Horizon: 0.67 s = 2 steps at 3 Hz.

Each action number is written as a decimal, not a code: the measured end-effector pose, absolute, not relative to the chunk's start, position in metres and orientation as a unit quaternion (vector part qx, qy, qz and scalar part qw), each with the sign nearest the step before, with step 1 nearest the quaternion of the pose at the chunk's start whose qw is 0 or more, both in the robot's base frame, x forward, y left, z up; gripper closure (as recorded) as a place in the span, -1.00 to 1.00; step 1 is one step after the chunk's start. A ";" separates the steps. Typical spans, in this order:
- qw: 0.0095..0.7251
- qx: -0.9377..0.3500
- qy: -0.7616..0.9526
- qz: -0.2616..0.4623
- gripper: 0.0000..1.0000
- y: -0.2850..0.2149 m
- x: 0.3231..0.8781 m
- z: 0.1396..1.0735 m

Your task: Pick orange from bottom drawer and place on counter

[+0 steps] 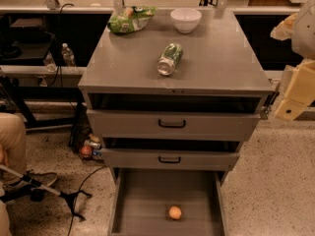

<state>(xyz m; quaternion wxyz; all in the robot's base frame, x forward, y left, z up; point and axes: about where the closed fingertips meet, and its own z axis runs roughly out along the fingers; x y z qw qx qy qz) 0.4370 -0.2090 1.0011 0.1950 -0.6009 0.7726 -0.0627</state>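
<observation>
- This looks like a robotics lab or test space, not a home.
- A grey metal drawer cabinet (172,124) stands alone on a speckled hard floor (275,181).
- Loose cables (91,178) trail across it.
- A seated person (11,141) at left holds a grabber stick (47,187).
- The robot's cream gripper (291,100) hangs at the right edge, beside the cabinet.

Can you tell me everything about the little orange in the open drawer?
The orange is small, round and plain, with smooth matte skin. It sits alone on the flat grey metal floor of the bottom drawer, which is pulled out, about midway between the side walls. Only the drawer floor touches it. The gripper is nowhere near it, up at the picture's right edge beside the counter.
</observation>
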 end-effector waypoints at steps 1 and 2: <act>0.195 -0.601 0.773 -0.063 -1.00 -0.209 0.437 1.001; 0.202 -0.587 0.782 -0.055 -1.00 -0.210 0.437 0.995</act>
